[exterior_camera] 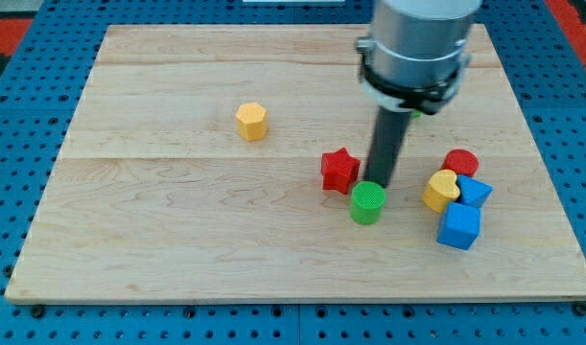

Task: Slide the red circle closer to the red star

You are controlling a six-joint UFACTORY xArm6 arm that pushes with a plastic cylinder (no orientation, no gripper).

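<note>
The red star (pixel 339 170) lies right of the board's middle. The red circle (pixel 460 162) lies farther to the view's right, at the top of a cluster with a yellow heart (pixel 441 190). My tip (pixel 379 182) stands between them, just right of the red star and touching the top edge of a green circle (pixel 367 202). The red circle is well to the right of my tip.
A yellow hexagon (pixel 251 122) lies left of centre. Two blue blocks (pixel 473 192) (pixel 459 226) sit below the red circle, against the yellow heart. The wooden board (pixel 177 249) is ringed by a blue pegboard.
</note>
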